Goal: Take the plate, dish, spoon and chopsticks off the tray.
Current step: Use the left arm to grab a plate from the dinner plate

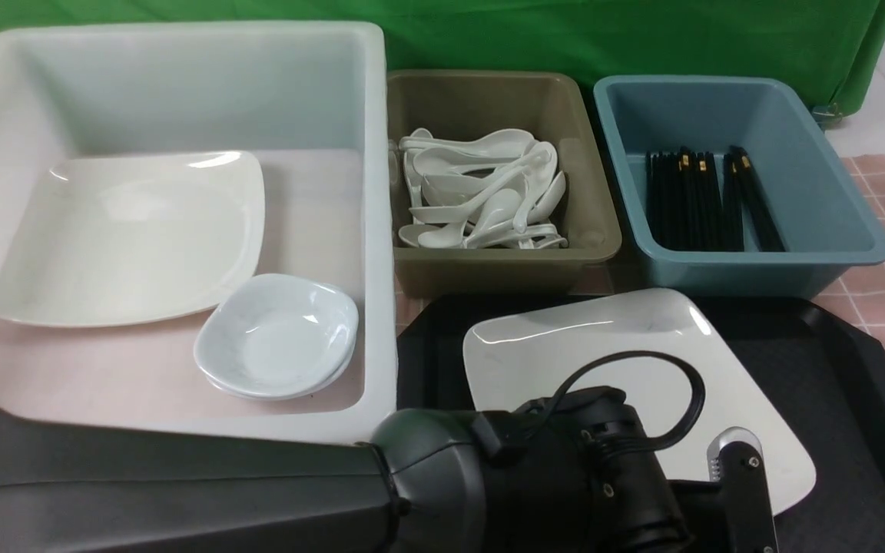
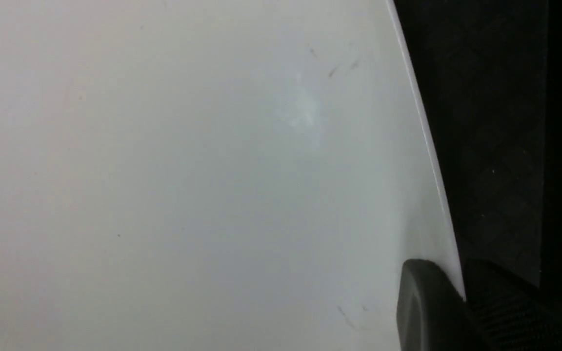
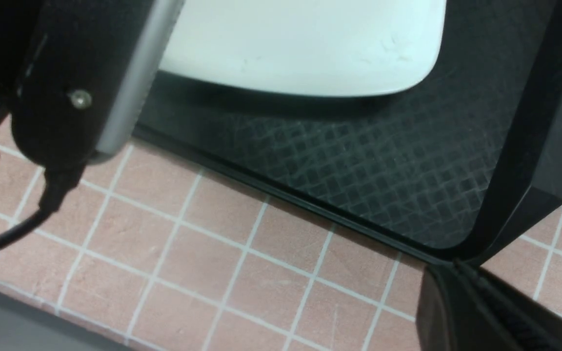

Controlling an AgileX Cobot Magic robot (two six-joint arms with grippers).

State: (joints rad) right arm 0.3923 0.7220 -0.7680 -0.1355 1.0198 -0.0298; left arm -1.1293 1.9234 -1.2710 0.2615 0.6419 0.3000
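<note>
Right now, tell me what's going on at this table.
The left pincer straddles the rim of the plate, the only item showing on the tray. Whether it is clamped is unclear. Another plate and two stacked dishes lie in the white tub, spoons in the brown tub, chopsticks in the blue tub. The right pincer hangs by a tray corner; both fingers show, shut together.
</note>
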